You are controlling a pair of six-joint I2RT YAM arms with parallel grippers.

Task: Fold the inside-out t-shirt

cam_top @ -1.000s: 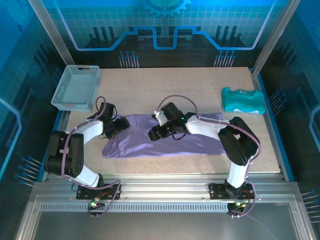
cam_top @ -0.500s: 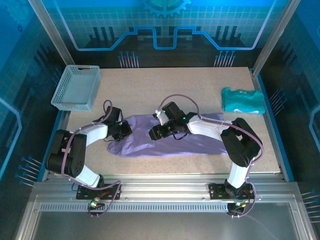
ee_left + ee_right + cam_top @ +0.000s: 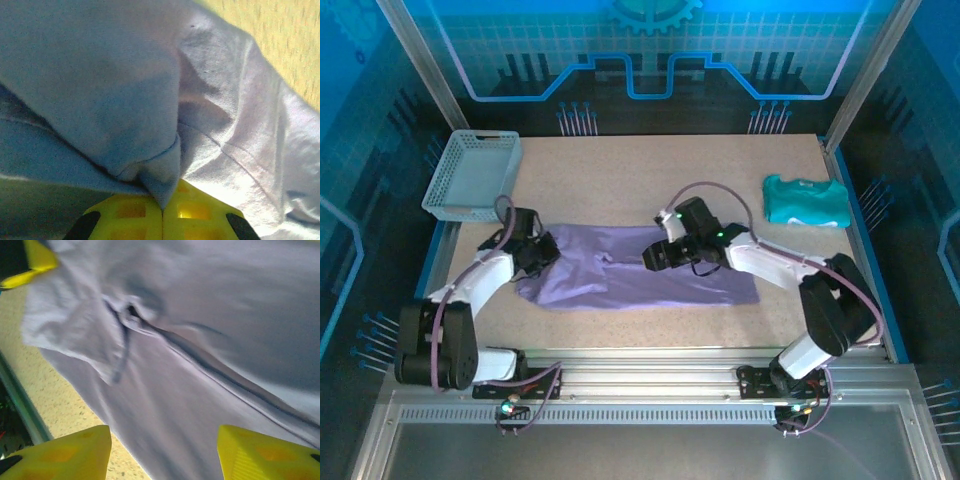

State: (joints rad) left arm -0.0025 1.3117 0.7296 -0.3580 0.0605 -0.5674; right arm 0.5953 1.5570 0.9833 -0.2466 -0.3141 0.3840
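The inside-out t-shirt point(image 3: 640, 280) is lavender and lies spread across the middle of the table. My left gripper point(image 3: 540, 252) is at its left end, shut on a fold of the cloth. In the left wrist view the yellow fingers point(image 3: 200, 215) meet with a tip of the t-shirt point(image 3: 100, 75) pinched in my left gripper point(image 3: 162, 207). My right gripper point(image 3: 652, 258) hovers over the shirt's upper middle. In the right wrist view my right gripper point(image 3: 164, 452) stands open, its fingers wide apart above the t-shirt point(image 3: 200, 340) with nothing between them.
A grey mesh basket point(image 3: 470, 176) stands at the back left. A folded teal garment point(image 3: 807, 200) lies at the back right. Bare tabletop point(image 3: 650, 170) stretches behind the shirt. Table edge rails run along both sides.
My left gripper has shut on the shirt's left end and drawn it leftwards. My right gripper has moved right and back. The shirt now lies flatter and wider.
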